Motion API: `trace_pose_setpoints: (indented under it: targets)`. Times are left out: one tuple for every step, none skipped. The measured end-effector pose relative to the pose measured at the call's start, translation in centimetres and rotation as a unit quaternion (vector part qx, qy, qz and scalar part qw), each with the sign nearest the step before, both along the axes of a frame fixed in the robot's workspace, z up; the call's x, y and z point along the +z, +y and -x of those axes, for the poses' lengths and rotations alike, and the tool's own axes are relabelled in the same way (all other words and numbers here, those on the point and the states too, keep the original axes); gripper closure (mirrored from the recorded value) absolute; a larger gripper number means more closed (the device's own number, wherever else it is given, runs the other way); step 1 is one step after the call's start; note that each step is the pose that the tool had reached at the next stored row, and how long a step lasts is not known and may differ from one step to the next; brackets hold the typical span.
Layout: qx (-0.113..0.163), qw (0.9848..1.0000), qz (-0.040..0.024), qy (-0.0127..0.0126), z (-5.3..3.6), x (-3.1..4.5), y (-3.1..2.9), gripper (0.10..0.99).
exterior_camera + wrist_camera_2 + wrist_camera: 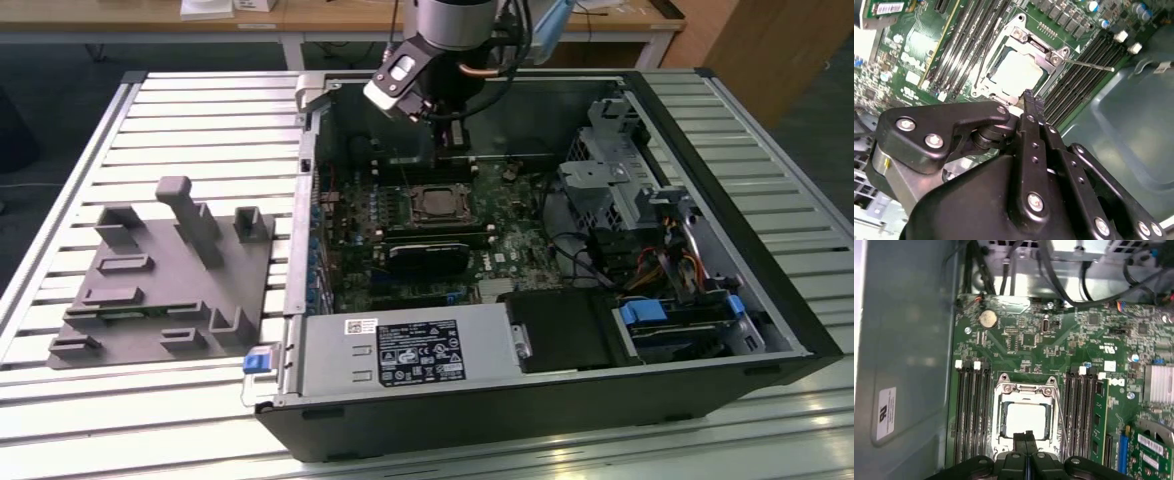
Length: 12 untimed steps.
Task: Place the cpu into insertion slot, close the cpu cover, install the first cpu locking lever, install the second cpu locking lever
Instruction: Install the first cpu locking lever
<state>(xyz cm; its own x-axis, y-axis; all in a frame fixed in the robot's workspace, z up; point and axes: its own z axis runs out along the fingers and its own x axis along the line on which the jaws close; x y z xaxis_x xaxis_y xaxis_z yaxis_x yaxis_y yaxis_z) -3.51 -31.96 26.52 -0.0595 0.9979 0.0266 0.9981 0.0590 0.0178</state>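
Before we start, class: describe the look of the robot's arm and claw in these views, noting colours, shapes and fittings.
The arm ends in a silver-grey cylinder with a white-and-black block on its side. The claw is matt black: flat linked bars dotted with silvery screw heads, narrowing to two slim fingers.

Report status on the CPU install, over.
Gripper shut, empty, by the cpu. Cpu seated, cpu cover down over it. One lever rod sticking out beside the cover.
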Motion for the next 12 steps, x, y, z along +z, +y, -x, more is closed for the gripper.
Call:
trace_pose_setpoints:
  targets:
    - [0.009, 1.0000, 0.0000, 0.0000, 0.00, 0.00, 0.00, 0.973]
    - [0.018, 0.9998, 0.0001, 0.0000, 0.00, 0.00, -0.01, 0.973]
    - [0.027, 0.9996, 0.0001, 0.0000, 0.00, 0.00, -0.01, 0.973]
    - [0.036, 0.9994, 0.0001, 0.0000, 0.00, -0.01, -0.01, 0.973]
    - [0.045, 0.9990, 0.0001, 0.0000, 0.00, -0.01, -0.01, 0.973]
    - [0.054, 0.9985, 0.0001, 0.0000, 0.00, -0.02, -0.01, 0.973]
    - [0.063, 0.9980, 0.0001, 0.0000, 0.00, -0.02, -0.01, 0.973]
    - [0.071, 0.9975, 0.0001, 0.0000, 0.00, -0.03, -0.01, 0.973]
    - [0.079, 0.9969, 0.0001, 0.0000, 0.00, -0.03, -0.01, 0.973]
    - [0.086, 0.9963, 0.0001, 0.0000, 0.00, -0.03, -0.01, 0.973]
    - [0.094, 0.9956, 0.0001, 0.0000, 0.00, -0.04, -0.01, 0.973]
    - [0.102, 0.9948, 0.0000, 0.0000, 0.00, -0.04, 0.00, 0.973]
